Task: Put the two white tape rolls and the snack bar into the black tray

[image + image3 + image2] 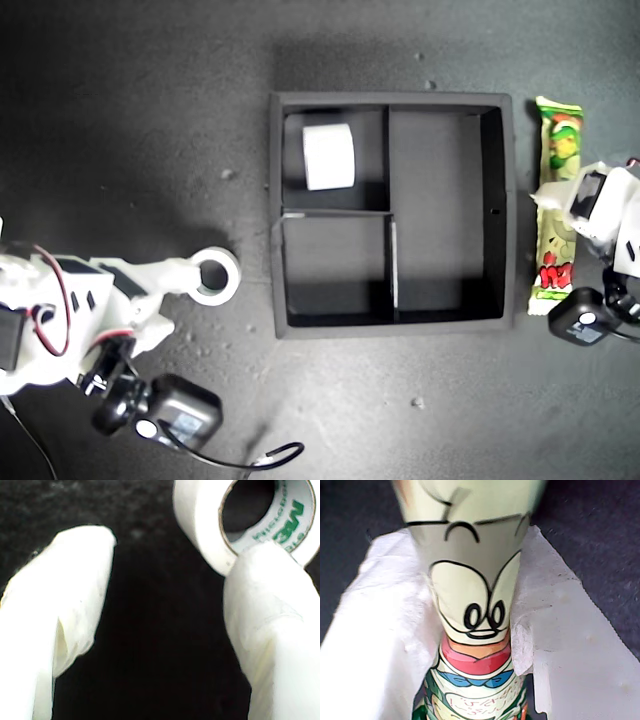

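The black tray sits mid-table. One white tape roll lies on its side in the tray's small section toward the exterior view's upper left. The other white tape roll lies flat on the table off the tray's side at the exterior view's left. My second gripper is open, one fingertip against that roll's rim, nothing between its fingers. The snack bar lies beside the tray at the exterior view's right. My first gripper is shut on its middle.
The table is a dark matte sheet. The second arm's body and cables fill the exterior view's lower left corner. The tray's long section and its other small section hold nothing.
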Action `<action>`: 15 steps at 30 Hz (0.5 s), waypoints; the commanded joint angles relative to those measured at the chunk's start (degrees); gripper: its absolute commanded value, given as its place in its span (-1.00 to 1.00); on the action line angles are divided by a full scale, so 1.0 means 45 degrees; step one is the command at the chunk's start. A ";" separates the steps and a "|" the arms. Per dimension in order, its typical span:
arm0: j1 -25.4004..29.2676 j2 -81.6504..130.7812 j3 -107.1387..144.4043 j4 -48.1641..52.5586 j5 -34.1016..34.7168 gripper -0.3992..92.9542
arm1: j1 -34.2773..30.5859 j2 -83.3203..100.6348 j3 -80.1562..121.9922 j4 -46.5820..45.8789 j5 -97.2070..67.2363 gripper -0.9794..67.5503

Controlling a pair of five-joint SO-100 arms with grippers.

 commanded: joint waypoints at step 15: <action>-0.0293 0.0039 0.0000 -0.1113 0.0820 -0.62 | -0.0645 0.0215 -0.8125 0.9063 0.7949 -0.98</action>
